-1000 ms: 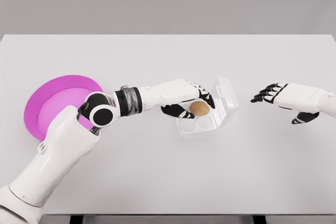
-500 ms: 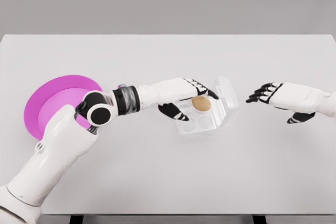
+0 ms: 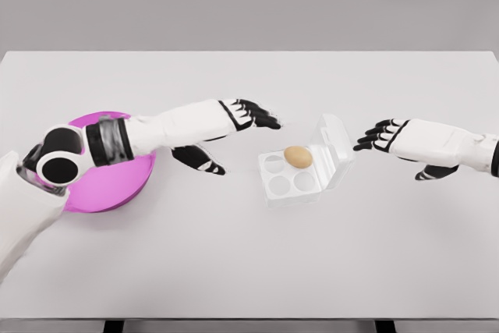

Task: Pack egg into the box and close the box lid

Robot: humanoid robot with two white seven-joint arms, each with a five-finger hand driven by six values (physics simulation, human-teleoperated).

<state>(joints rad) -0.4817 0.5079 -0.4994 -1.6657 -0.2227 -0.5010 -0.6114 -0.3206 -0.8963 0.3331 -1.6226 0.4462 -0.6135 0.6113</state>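
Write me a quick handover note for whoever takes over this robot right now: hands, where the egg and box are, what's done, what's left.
Left hand: open, holding nothing, left of the box.
Right hand: open, holding nothing, right of the lid.
Egg: sitting in the far right cup of the clear box.
Lid: open, tilted up on the right side.
Pink plate: at the table's left, partly under the left arm.
Done: egg packed. Left: close the lid; the right hand is nearest to it.

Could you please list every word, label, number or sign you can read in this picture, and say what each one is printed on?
None: there is no readable text anywhere in the head view.
The egg box, the egg, the pink plate and the table are plain.
The left hand and right hand show only black and white patches, no lettering.
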